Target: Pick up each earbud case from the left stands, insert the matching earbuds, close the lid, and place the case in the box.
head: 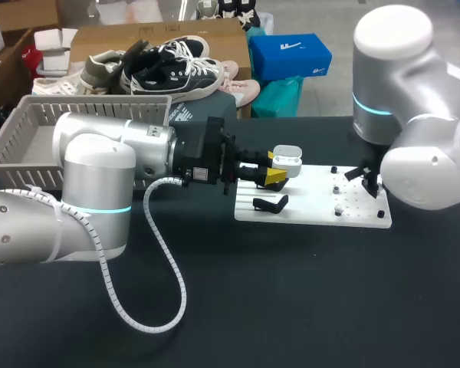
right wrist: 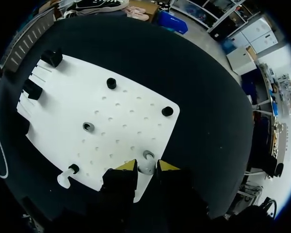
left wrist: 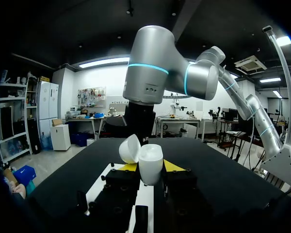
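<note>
My left gripper [left wrist: 150, 168] is clamped on the glossy white earbud case [left wrist: 151, 161]. It stands upright between both yellow tips, lid hinged open, over the left end of the flat white perforated board [head: 314, 210]. My right gripper [right wrist: 147, 168] hangs at the board's right end; I cannot tell its grip.

Head view high behind, overlooking counter [head: 291, 307], wrist views close — left level, right downward — sharing white board [head: 314, 211].
</note>
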You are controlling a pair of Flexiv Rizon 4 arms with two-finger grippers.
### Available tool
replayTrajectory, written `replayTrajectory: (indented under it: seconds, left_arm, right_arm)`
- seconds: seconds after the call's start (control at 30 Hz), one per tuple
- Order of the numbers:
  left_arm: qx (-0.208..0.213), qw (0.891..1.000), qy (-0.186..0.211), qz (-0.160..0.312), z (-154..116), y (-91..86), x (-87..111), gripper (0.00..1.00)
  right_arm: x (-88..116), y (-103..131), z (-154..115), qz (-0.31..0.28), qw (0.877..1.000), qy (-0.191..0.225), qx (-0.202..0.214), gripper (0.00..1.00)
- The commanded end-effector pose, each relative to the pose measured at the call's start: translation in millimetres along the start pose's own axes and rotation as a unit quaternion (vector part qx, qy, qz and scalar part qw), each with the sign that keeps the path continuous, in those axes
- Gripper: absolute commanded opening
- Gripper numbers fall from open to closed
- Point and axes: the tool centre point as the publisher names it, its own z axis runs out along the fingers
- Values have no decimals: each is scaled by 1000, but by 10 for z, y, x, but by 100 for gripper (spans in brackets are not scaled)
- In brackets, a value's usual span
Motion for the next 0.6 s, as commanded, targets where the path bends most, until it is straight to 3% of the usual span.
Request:
replayTrajectory:
  seconds: [0.03,0.13,0.27,0.5,0.6]
  left_arm:
    - [1,1000,0,0,2,9,2,0]
    - [1,1000,0,0,2,9,2,0]
    - [1,1000,0,0,2,9,2,0]
    - [1,1000,0,0,2,9,2,0]
    - [1,1000,0,0,2,9,2,0]
  right_arm:
    - [9,9,-8,1,1000,-1,5,23]
    - [10,7,-13,2,1000,-1,7,17]
    - [13,-4,-14,5,1000,2,11,22]
    - [11,-4,-23,6,1000,0,17,22]
    - [8,-9,-30,8,1000,0,19,12]
